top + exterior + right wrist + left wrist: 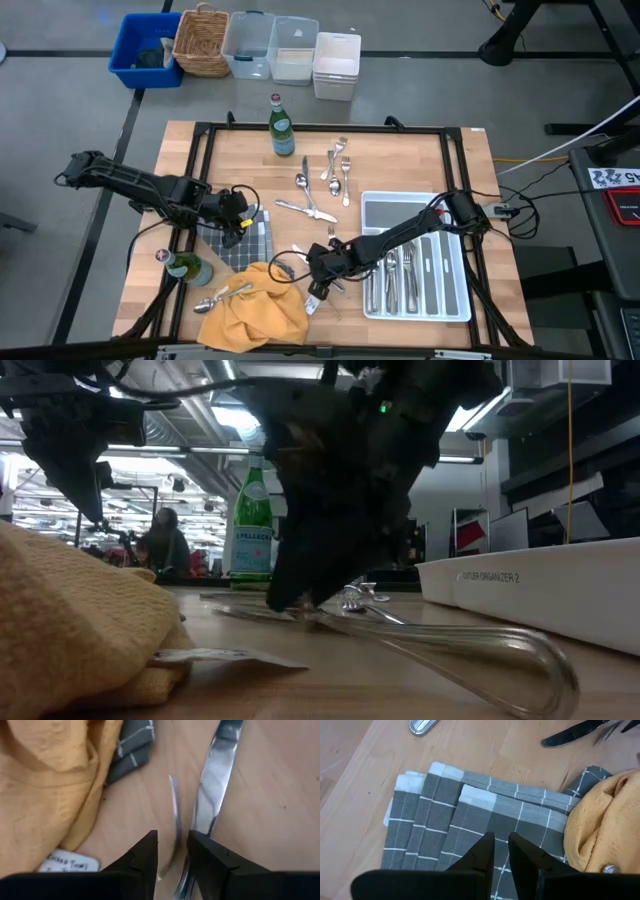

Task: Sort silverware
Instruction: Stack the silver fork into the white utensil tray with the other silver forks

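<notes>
From above, the right gripper [318, 288] is reaching down beside the yellow cloth [255, 305], while silverware [325, 185] is lying scattered on the desk [400, 160].

Its wrist view is showing jaws parted, a knife [212, 775] lying under the right finger; centring over it before closing should secure it.

The left gripper [501, 852], jaws nearly closed on nothing, is hovering over the grey checked towel [470, 820].

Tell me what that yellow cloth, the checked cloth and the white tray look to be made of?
The yellow cloth looks like soft woven fabric, matte, lying in rumpled folds. The grey checked cloth also looks woven, folded flat in layers with a white grid. The white cutlery organizer appears to be moulded plastic, smooth, with rigid dividers; I can't be sure.
</notes>
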Tool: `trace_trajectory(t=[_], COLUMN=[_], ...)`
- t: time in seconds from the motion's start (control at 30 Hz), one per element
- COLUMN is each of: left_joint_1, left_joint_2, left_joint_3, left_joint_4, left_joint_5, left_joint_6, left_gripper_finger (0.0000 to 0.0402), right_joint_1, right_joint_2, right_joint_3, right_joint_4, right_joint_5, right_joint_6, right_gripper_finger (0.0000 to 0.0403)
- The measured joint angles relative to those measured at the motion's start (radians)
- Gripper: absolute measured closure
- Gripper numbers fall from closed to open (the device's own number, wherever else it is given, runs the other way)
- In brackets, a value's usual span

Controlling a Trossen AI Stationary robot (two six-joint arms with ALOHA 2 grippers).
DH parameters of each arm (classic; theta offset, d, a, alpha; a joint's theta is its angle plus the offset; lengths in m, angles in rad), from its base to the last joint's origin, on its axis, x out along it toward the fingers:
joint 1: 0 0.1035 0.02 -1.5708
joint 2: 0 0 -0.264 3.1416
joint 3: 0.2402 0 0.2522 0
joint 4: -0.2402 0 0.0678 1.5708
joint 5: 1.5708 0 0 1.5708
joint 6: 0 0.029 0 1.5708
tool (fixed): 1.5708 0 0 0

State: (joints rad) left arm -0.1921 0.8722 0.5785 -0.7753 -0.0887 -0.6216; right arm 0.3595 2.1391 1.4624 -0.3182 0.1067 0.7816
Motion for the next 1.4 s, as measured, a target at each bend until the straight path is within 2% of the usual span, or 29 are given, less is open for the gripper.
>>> trace_trajectory(t=[0.17,0.4,0.6,0.7,0.83,1.13,1.27,1.4], left_joint_1=[0.000,0.000,0.000,0.000,0.000,0.000,0.000,0.000], left_joint_2=[0.000,0.000,0.000,0.000,0.000,0.000,0.000,0.001], left_joint_3=[0.000,0.000,0.000,0.000,0.000,0.000,0.000,0.000], left_joint_4=[-0.001,0.000,0.000,0.000,0.001,0.071,0.156,0.209], left_joint_5=[0.000,0.000,0.000,0.000,0.000,0.000,0.000,-0.001], left_joint_6=[0.004,0.025,0.031,0.031,0.031,0.031,0.039,0.080], left_gripper_finger=[0.0357,0.0357,0.0357,0.0357,0.0357,0.0357,0.0357,0.0357], right_joint_1=[0.000,-0.002,-0.006,-0.013,-0.015,-0.012,0.001,0.034], right_joint_2=[0.030,0.031,0.034,0.034,0.034,0.030,0.029,0.007], right_joint_3=[0.005,0.013,0.102,0.191,0.352,0.681,0.720,0.656], right_joint_4=[0.028,0.016,-0.054,-0.173,-0.379,-0.975,-1.256,-1.234], right_joint_5=[-0.014,-0.020,-0.061,-0.076,-0.074,-0.021,0.002,-0.012], right_joint_6=[0.059,0.087,0.102,0.104,0.106,0.264,0.388,0.417], right_gripper_finger=[0.0298,0.0389,0.0384,0.0396,0.0393,0.0396,0.0399,0.0399])
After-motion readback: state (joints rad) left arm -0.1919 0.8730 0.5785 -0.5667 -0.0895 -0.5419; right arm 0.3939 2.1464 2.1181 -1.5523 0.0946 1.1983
